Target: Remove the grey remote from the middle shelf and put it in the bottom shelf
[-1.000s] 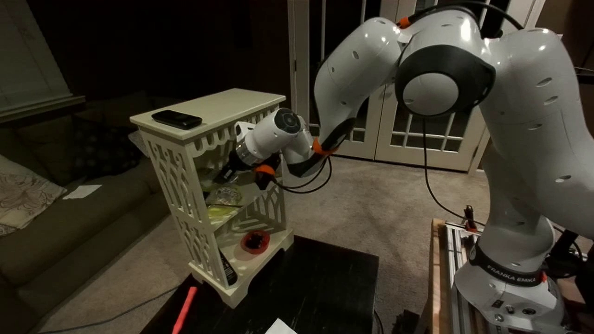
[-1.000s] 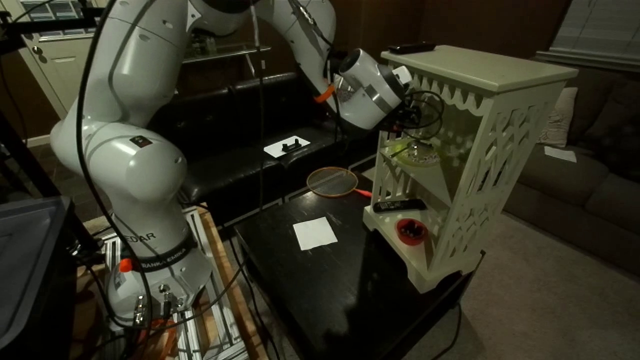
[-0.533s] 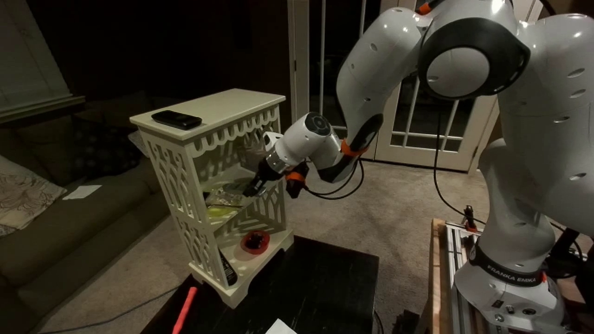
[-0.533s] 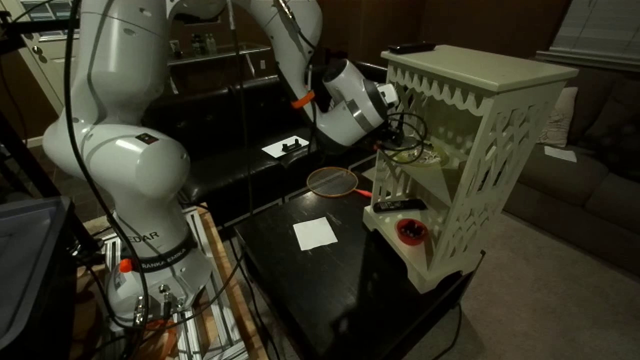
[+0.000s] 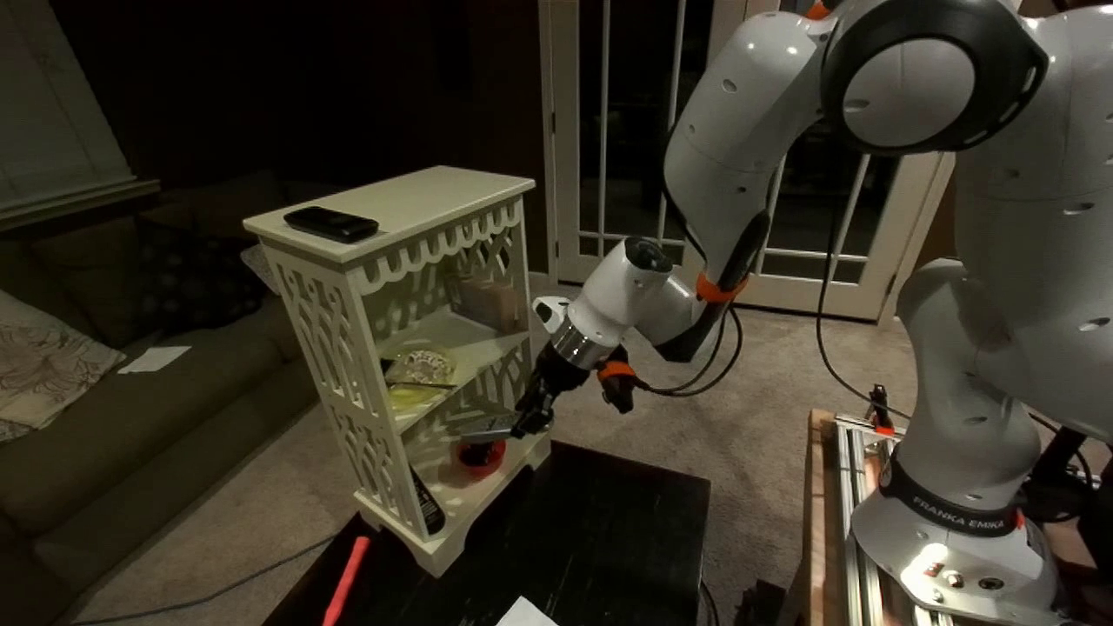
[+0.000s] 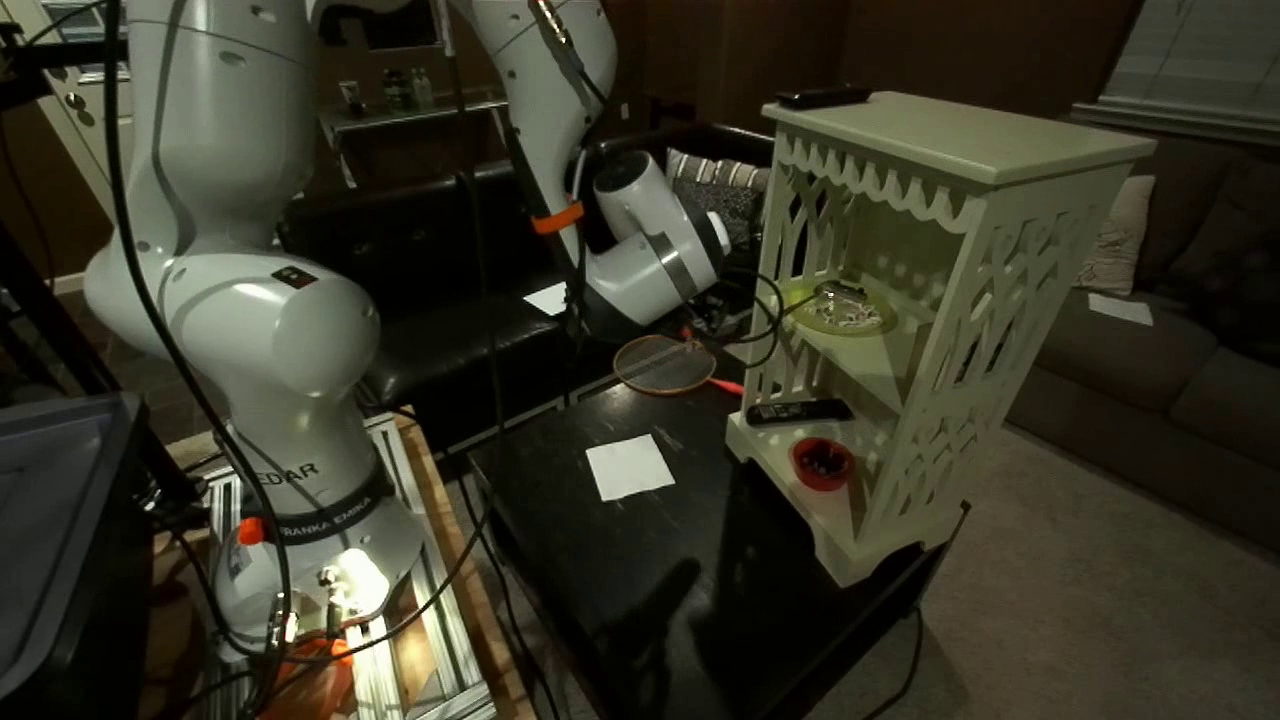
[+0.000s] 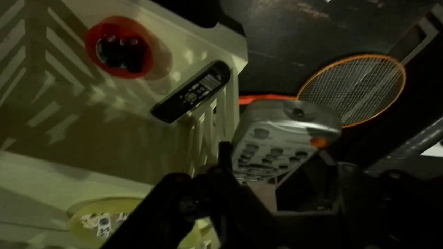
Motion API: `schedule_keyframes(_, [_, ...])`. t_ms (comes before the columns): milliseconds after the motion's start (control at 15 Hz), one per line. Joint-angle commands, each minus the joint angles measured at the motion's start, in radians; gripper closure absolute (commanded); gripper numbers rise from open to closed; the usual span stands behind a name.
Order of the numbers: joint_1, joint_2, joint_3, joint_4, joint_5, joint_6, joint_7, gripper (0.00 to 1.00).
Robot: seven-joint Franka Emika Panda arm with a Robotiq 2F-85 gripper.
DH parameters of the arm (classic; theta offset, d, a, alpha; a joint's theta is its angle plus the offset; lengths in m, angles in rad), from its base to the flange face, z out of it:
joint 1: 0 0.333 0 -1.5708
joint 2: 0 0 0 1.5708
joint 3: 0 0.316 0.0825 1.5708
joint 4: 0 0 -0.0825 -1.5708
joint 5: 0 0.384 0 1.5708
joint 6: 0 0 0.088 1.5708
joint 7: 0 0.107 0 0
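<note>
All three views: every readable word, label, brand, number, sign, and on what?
"FRANKA EMIKA": black band at robot base.
"EDAR", perhaps clipped: white housing above that band.
Too small or blurred to read: markings on grey remote, black remote, arm sticker, pieces in yellow dish.

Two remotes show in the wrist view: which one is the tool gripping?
The grey remote, marked by an orange spot near its end, is gripped in the tool. The black remote lies apart, on the bottom shelf.
</note>
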Motion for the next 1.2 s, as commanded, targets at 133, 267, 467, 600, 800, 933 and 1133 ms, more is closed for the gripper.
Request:
schedule_keyframes(133, [-0.047, 0.051, 0.065, -0.001, -0.094, 0.038, 0.041, 0.69])
schedule_keyframes(267, [-0.054, 0.079, 0.073, 0.003, -0.094, 0.046, 0.040, 0.44])
schedule_keyframes(467, [-0.053, 0.073, 0.069, 0.003, -0.094, 0.046, 0.040, 0.44])
schedule_keyframes(600, [-0.069, 0.097, 0.078, 0.018, -0.100, 0.069, 0.043, 0.69])
schedule_keyframes(800, [-0.130, 0.193, 0.099, 0.055, -0.118, 0.126, 0.044, 0.69])
schedule_keyframes(933, [-0.189, 0.274, 0.121, 0.090, -0.141, 0.176, 0.044, 0.69])
schedule_keyframes(1133, [-0.294, 0.405, 0.178, 0.169, -0.204, 0.287, 0.062, 0.69])
